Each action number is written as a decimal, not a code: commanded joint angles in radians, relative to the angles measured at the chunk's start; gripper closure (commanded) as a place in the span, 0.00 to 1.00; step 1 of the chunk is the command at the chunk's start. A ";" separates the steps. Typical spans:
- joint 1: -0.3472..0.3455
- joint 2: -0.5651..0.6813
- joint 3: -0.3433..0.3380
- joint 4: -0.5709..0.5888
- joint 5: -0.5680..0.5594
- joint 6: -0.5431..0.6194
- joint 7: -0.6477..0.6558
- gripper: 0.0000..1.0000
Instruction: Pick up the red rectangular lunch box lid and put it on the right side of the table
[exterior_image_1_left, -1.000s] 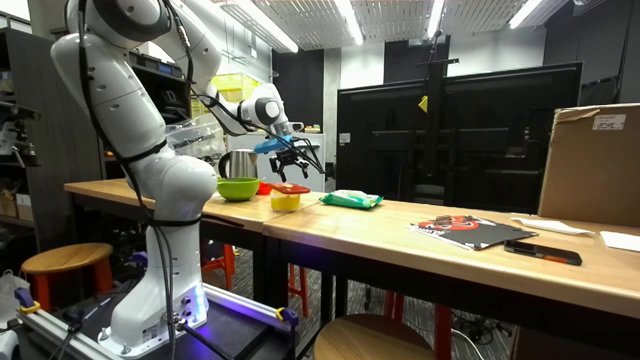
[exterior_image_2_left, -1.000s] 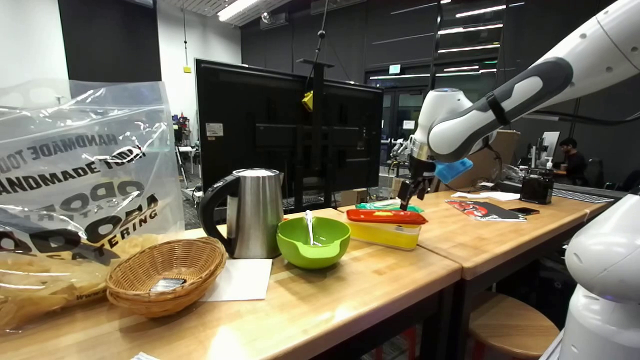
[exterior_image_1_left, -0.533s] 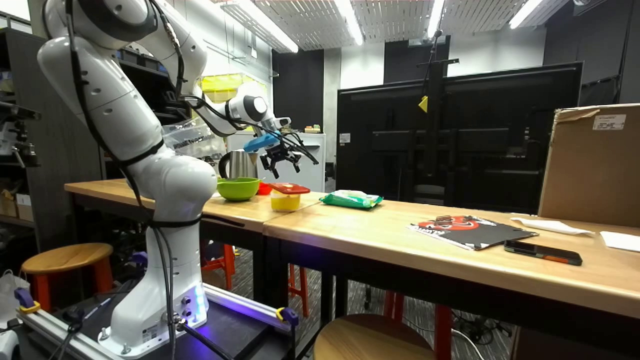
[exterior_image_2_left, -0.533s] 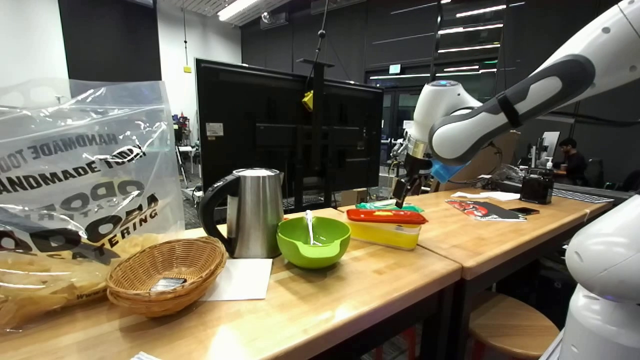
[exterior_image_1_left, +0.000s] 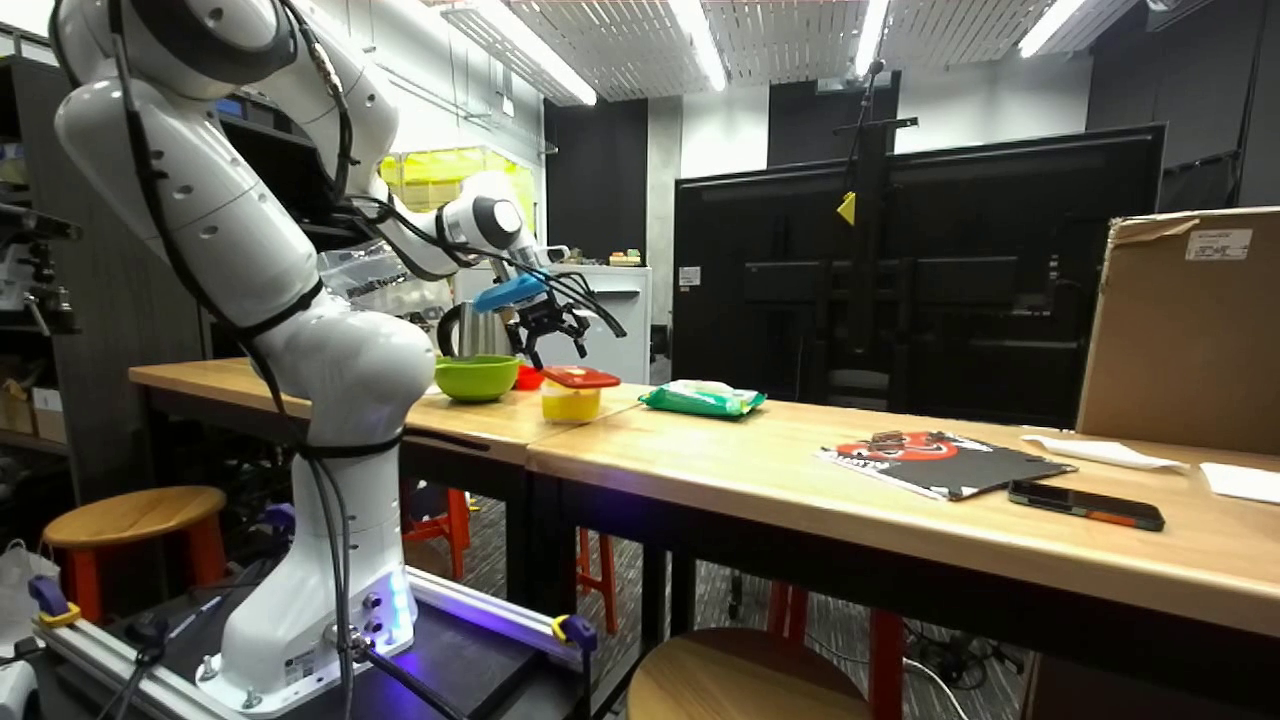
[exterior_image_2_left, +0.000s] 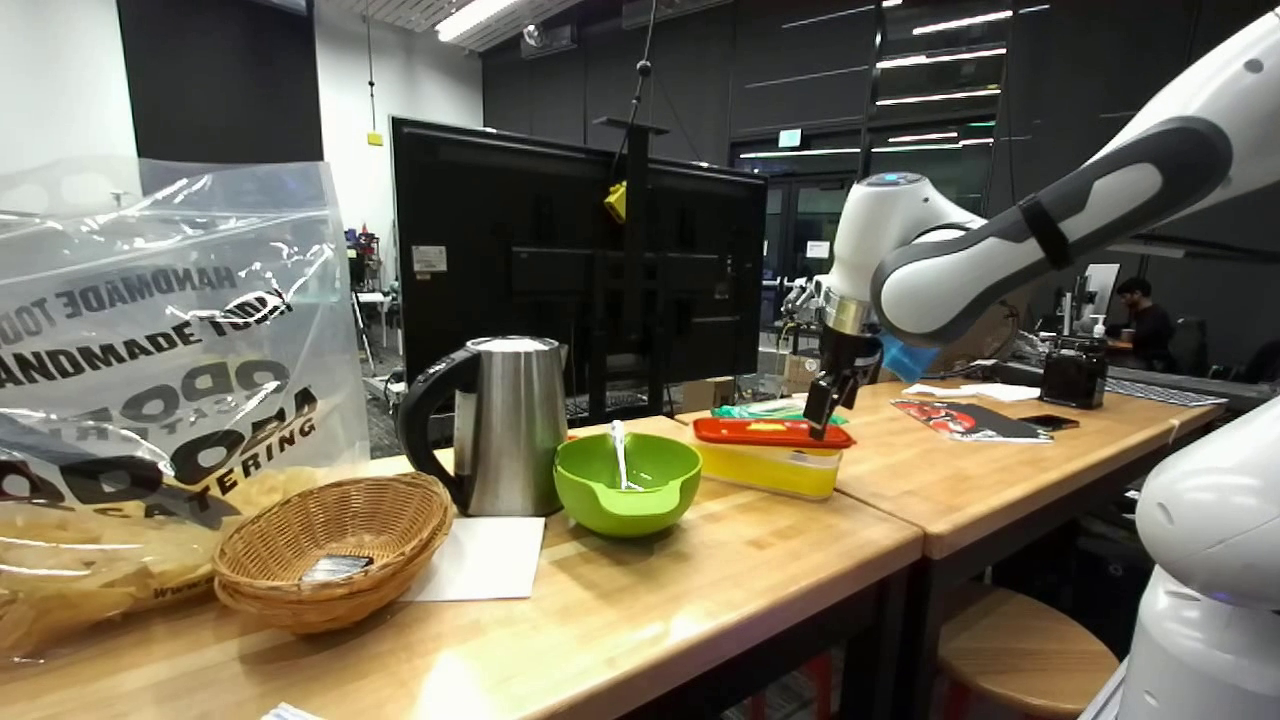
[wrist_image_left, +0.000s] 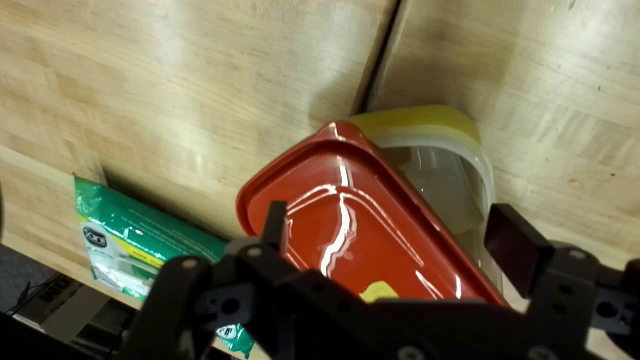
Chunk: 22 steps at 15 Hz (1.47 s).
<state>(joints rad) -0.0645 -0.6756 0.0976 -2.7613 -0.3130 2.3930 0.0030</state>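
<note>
Reading this as pre-grasp: my gripper spread wide, nothing held. Red lid lies askew atop yellow box, box's uncovered corner toward two o'clock in wrist view. Next I'd want fingers squared to lid's long edges, lowered, then squeezed.

Lid: red, with a yellow patch. Box: yellow, with a whitish rim. Gripper: black. Arm: white, with dark grey sections. Table: light brown top with wood grain; black frame. Bowl: lime green. Kettle: silver body, black handle. Basket: brown, woven pattern. Packet: green, with white and yellow areas. Printed sheet: dark grey, with red and white print. Phone: black, with an orange section.
</note>
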 joint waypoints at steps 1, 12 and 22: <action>0.018 -0.068 -0.023 -0.011 -0.029 -0.082 -0.095 0.00; 0.030 -0.173 -0.150 -0.009 -0.065 -0.157 -0.348 0.00; 0.089 -0.087 -0.182 -0.013 -0.020 0.030 -0.354 0.00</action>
<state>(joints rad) 0.0037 -0.7990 -0.0758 -2.7753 -0.3521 2.3746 -0.3400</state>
